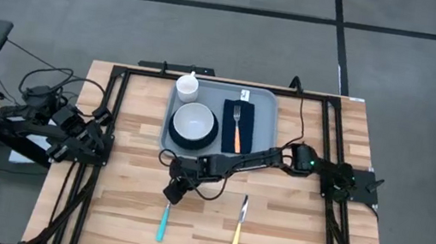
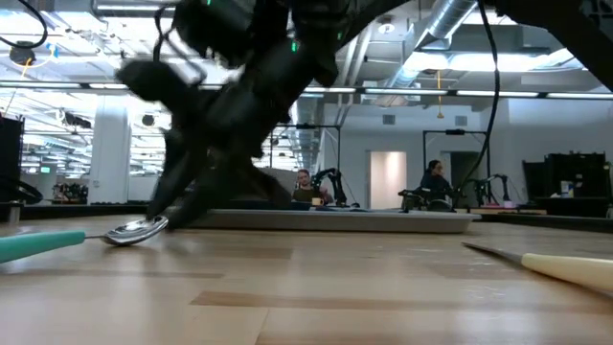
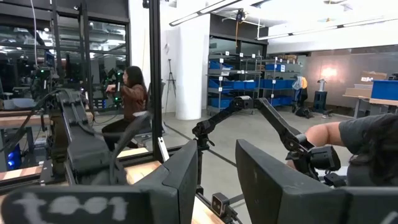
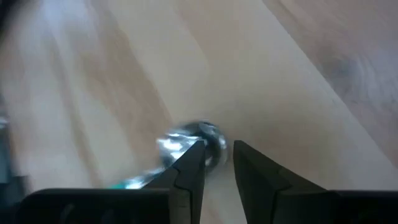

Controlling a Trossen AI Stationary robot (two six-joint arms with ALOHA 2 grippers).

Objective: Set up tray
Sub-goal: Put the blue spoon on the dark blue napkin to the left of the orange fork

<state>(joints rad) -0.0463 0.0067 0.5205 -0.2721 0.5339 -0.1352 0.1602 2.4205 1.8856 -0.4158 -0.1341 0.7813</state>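
Tray (image 1: 266,103), large pale grey-blue rectangular plastic, lies well beyond the right gripper's (image 4: 217,163) fingertips, holding a white bowl (image 1: 194,122) on a dark plate, a white cup (image 1: 187,87) and an orange-handled fork (image 1: 237,125) on a black napkin. Fingers narrowly parted, grasping nothing, are just above the metal bowl of a teal-handled spoon (image 4: 189,142). Left gripper (image 3: 214,180): narrowly parted, empty.

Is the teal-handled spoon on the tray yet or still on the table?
Still on the table: the spoon lies on bare wood, clear of the tray.
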